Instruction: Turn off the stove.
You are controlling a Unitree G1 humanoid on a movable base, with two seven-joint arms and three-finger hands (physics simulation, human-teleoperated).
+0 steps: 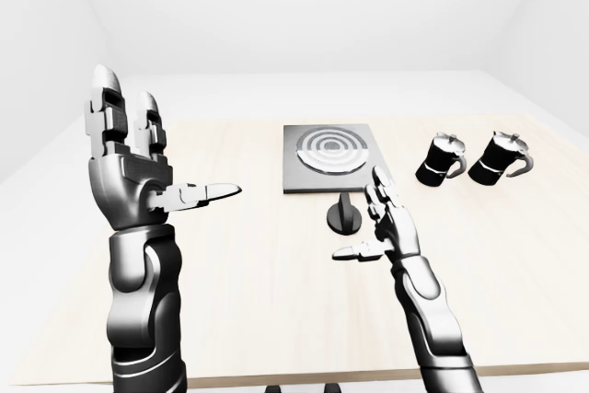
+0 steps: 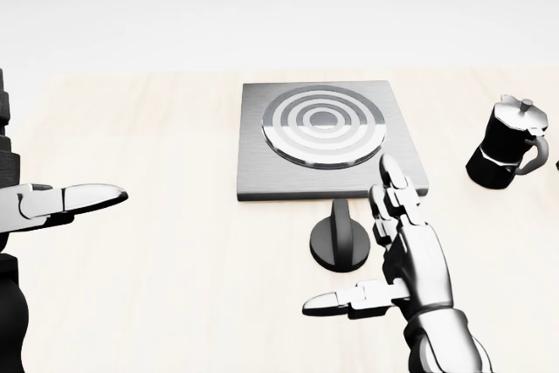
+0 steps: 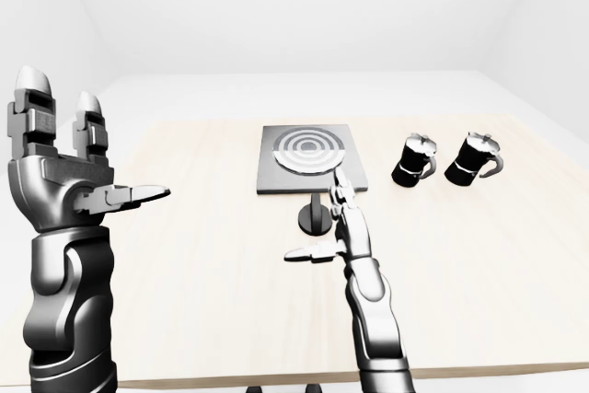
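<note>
- Right robot hand (image 2: 397, 255) spread, nothing held; knob (image 2: 340, 238) seen just left of its fingers, stove (image 2: 327, 137) beyond.
- Left robot hand (image 1: 138, 167) raised, spread, well apart.
- Reach judged underway; knob to be pinched and turned next.

Counts: one stove (image 2: 327, 141) with one ringed burner (image 2: 323, 126), one round black knob (image 2: 340, 242), two black moka pots (image 1: 441, 159) (image 1: 500, 157), one wooden table (image 1: 239, 301), two robot hands: left hand (image 1: 138, 167), right hand (image 2: 397, 259).

light: bright, even, diffuse | shadows: faint, soft | glare: white walls washed out | focus: sharp throughout
</note>
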